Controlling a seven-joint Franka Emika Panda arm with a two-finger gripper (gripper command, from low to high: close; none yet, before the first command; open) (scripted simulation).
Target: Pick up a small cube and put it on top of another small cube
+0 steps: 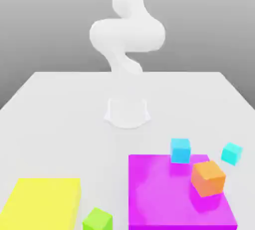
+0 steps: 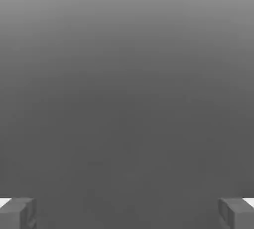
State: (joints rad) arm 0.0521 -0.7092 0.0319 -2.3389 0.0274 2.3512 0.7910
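Several small cubes lie toward the front of the white table (image 1: 60, 124). A blue cube (image 1: 180, 150) sits at the far edge of a flat magenta block (image 1: 159, 199). A smaller cyan cube (image 1: 231, 153) lies tilted just to the exterior view's right of it. An orange cube (image 1: 208, 178) sits over the magenta block's right part, turned at an angle. A green cube (image 1: 97, 220) is at the front edge. My gripper (image 2: 127, 213) is open, its grey fingertips (image 2: 17, 214) wide apart with nothing between them, facing plain grey background.
A flat yellow block (image 1: 42, 204) lies at the front on the exterior view's left, next to the green cube. The white arm (image 1: 127, 35) rises from its round base (image 1: 127, 112) at the table's middle and runs up past the top edge.
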